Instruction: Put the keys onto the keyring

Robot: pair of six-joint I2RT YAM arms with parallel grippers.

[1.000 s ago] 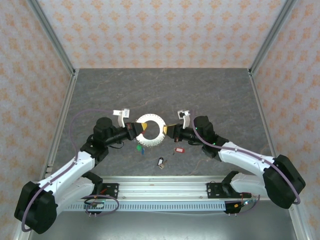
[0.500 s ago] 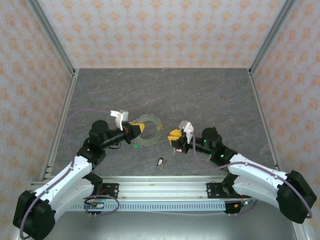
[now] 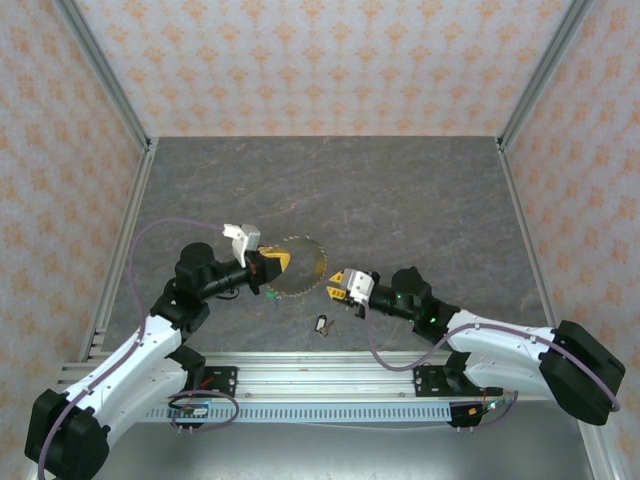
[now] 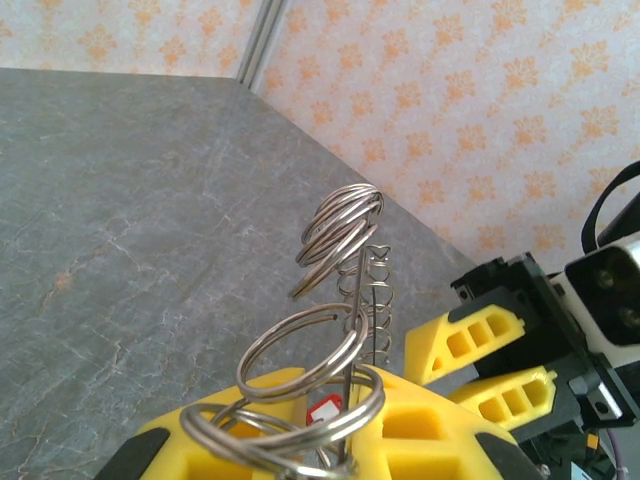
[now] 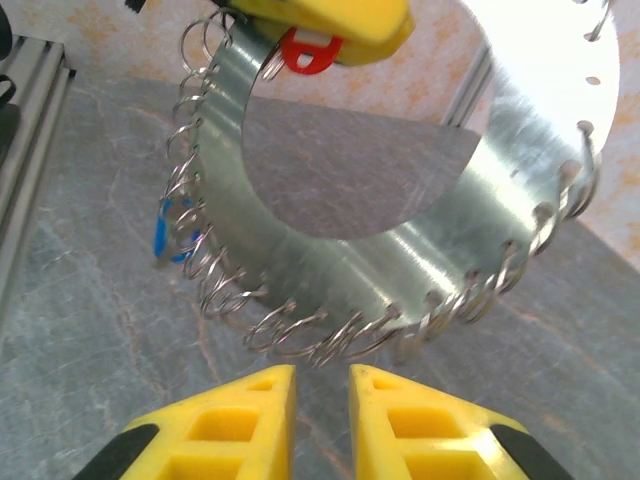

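Left gripper (image 3: pixel 274 262) is clamped tight on the keyring (image 5: pixel 420 260), holding it up off the table (image 3: pixel 400 190) by its left rim, and the ring stands tilted on edge in the middle of the workspace. In the left wrist view the ring rises edge-on from between the yellow fingers, a thin blade with wire loops (image 5: pixel 300 335) fanning off it. From the right wrist camera it reads as a flat shiny metal band with those little loops strung all along its outer rim. Right gripper (image 5: pixel 322 385) sits just beside the ring's lower right rim, nose pointed straight at it; its jaws stand a narrow slit apart with nothing between them, and the nearest loops hang just ahead of the fingertips, close but not touching. Up at the far rim, a red tag (image 5: pixel 310 47) is tucked right against the left gripper's yellow finger; whether it is threaded on I cannot tell. A blue tag (image 5: pixel 168 228) peeks out behind the loops on the left side, hanging or lying, hard to say. Seen from above, a green tag (image 3: pixel 270 294) shows just below the ring's left edge, and the black piece (image 3: pixel 321 325) lies on the table nearer the arm bases, apart from both grippers.
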